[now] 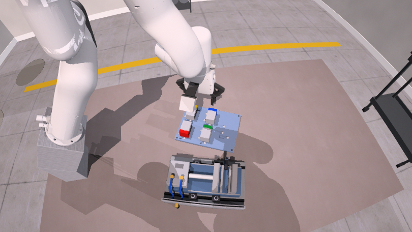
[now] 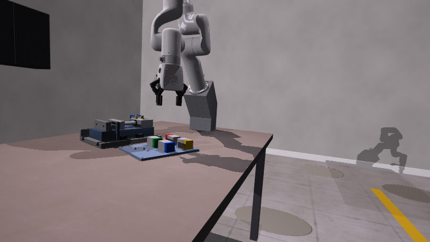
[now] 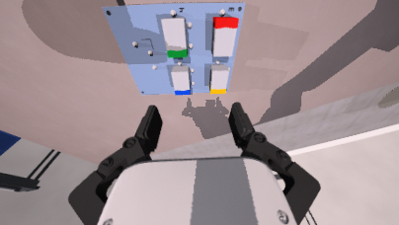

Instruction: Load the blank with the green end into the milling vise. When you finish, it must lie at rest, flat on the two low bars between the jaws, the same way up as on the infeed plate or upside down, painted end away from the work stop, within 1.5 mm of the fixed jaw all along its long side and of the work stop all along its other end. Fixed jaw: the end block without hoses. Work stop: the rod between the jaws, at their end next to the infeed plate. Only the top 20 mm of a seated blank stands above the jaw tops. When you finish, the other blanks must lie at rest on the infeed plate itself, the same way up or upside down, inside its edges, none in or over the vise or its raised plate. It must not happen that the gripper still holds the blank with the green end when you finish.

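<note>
The tool point(image 2: 168, 100) hangs high above the bench point(image 2: 90, 186), with its two black fingers wide apart and nothing between them. In the wrist view the fingers frame bare bench surface, and the infeed plate point(image 3: 125, 41) lies at 12 o'clock from them.

Four blanks lie flat on this light blue plate, each apart from the others. In the wrist view the blank with the green end point(image 3: 176, 37) is in the far row on the left side, its painted end towards the tool. At 3 o'clock from it lies the blank with the red end point(image 3: 224, 36), with the paint on its far end. In the near row are the blank with the blue end point(image 3: 181, 80) and, at 3 o'clock from it, the blank with the yellow end point(image 3: 218, 80).

In the top view the milling vise point(image 1: 178, 165) stands at 6 o'clock from the infeed plate, near it. Two blue hoses point(image 1: 172, 187) come out of its left block. The space between its jaws holds no blank.
</note>
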